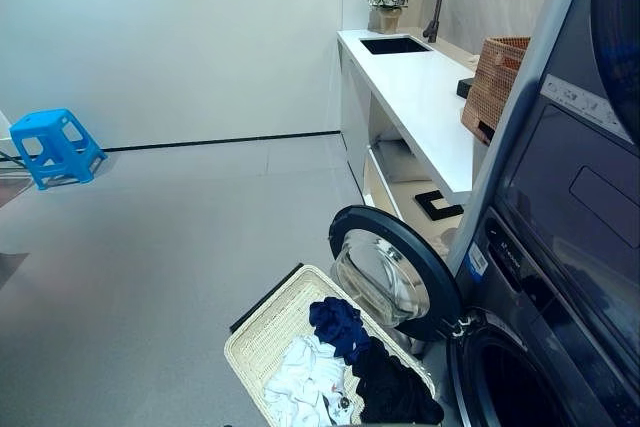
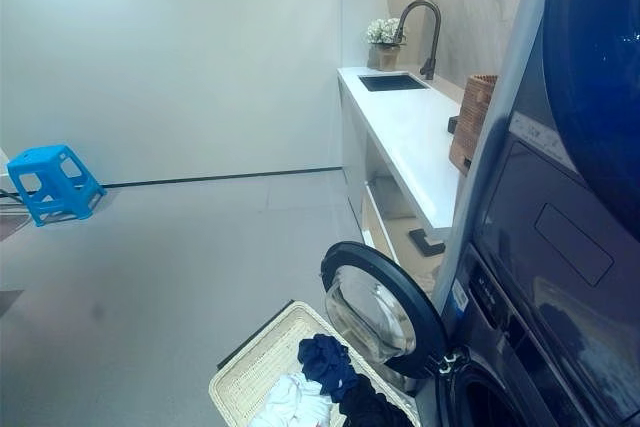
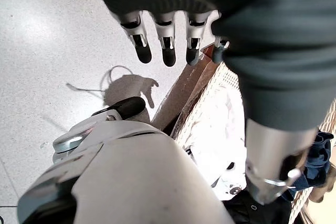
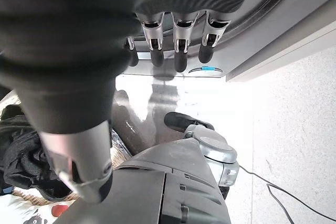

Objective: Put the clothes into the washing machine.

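A cream wicker laundry basket (image 1: 262,332) stands on a dark brown stand in front of the washing machine (image 1: 570,247). In it lie white clothes (image 1: 300,377), a navy garment (image 1: 338,322) and a black garment (image 1: 395,387). The machine's round door (image 1: 390,272) is swung open over the basket, beside the dark drum opening (image 1: 500,387). My left hand (image 3: 167,45) hangs open above the floor beside the basket rim (image 3: 223,77), with the white clothes (image 3: 215,129) below it. My right hand (image 4: 178,45) hangs open before the machine's front, near the black garment (image 4: 21,161). Neither hand holds anything.
A white counter (image 1: 420,97) with a sink (image 1: 393,45), a tap, a flower pot (image 1: 387,2) and a brown wicker basket (image 1: 493,82) runs along the right wall. A blue stool (image 1: 55,145) stands far left. Open grey floor lies to the left.
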### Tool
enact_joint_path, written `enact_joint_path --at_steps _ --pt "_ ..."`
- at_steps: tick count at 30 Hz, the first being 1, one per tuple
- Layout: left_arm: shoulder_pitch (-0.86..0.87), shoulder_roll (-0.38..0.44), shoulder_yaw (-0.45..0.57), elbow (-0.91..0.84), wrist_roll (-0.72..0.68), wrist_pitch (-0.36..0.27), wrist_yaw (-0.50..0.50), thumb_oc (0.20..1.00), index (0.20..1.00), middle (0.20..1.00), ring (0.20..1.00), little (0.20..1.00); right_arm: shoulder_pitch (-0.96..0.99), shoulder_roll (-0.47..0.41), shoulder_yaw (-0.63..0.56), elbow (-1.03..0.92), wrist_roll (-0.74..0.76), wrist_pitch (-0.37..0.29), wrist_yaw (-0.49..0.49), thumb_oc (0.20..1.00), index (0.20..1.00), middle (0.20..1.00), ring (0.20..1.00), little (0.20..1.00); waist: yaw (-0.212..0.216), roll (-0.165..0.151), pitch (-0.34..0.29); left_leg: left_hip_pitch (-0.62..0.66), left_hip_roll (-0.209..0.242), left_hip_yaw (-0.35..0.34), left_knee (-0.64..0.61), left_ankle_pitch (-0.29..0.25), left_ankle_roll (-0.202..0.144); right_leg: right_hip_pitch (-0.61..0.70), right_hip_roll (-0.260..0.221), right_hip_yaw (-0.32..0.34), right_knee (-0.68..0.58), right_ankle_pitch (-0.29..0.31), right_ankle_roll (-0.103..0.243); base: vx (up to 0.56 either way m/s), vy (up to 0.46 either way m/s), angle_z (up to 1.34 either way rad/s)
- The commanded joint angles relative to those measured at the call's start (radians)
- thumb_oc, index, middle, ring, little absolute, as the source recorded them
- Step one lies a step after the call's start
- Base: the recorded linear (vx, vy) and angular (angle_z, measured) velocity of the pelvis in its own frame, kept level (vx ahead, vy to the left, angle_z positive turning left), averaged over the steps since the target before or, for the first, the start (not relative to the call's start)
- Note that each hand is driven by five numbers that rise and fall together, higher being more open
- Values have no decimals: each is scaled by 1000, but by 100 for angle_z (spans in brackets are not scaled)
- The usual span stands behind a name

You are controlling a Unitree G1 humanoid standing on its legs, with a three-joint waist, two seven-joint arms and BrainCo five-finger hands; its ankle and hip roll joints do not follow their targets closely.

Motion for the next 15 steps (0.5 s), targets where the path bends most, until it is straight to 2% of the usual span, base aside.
enact_joint_path --at_steps 1,5,15 --pt "-93 -8 -24 48 10 -2 -12 1000 1000 1000 1000 1000 -95 2 14 65 18 9 2 1000 1000 1000 1000 1000 38 4 29 70 -18 18 2 -101 23 -102 -26 -21 -14 121 54 0 0 0" --pt "-91 -8 -19 45 -30 0 -20 1000 1000 1000 1000 1000 -97 -1 13 68 17 7 3 1000 1000 1000 1000 1000 38 7 30 71 -19 17 2 -102 24 -101 -27 -20 -14 121 54 0 0 0" --pt "-86 -9 -11 54 -4 -3 -19 1000 1000 1000 1000 1000 -90 3 9 73 13 5 2 1000 1000 1000 1000 1000 37 6 26 73 -21 18 2 -102 24 -98 -27 -19 -14 120 53 0 0 0"
